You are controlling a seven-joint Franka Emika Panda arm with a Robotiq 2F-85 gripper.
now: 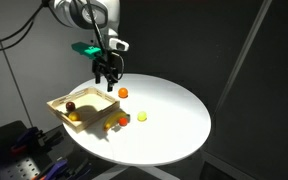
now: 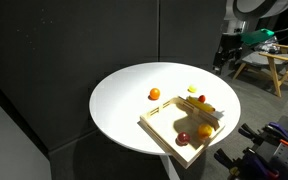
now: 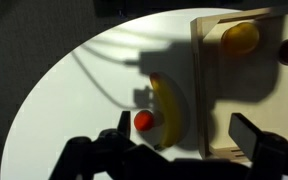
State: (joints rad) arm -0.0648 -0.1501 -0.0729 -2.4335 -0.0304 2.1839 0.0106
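The gripper (image 1: 106, 72) hangs wide and empty above the table (image 1: 174, 110), with the banana (image 3: 167, 110) and red ball (image 3: 142, 121) just outside the tray (image 3: 198, 80) and a yellow fruit (image 3: 240, 38) already inside.

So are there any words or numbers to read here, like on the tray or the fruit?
None: no word, number, label or sign can be read in any view.
The wooden tray, the fruit, the white table and the gripper show no lettering.
The gear beside the table is too small and blurred to tell.
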